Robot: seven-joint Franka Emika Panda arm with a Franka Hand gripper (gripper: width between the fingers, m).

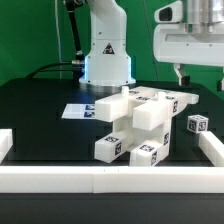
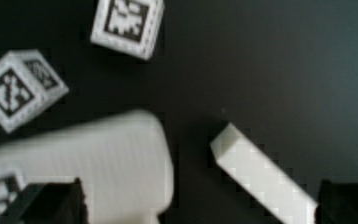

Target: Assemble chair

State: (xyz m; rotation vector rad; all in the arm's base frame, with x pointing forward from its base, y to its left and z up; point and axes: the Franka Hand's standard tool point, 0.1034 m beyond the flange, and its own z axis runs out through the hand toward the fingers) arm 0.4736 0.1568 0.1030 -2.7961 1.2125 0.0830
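The chair lies on its side, its chunky white tagged parts joined together, in the middle of the black table. One small tagged block [image 1: 197, 124] stands apart on the exterior view's right. My gripper [image 1: 199, 78] hangs high above the table's right side, open and empty. In the wrist view my gripper [image 2: 197, 205] has its dark fingertips [image 2: 51, 205] wide apart, with a broad white part [image 2: 105, 160], a slanted white bar [image 2: 256, 165] and two tagged blocks [image 2: 128, 25] far below on the table.
The marker board [image 1: 75, 110] lies flat behind the chair on the exterior view's left. The robot base [image 1: 105, 50] stands at the back centre. A white rail [image 1: 110, 180] borders the front, with short rails at both sides.
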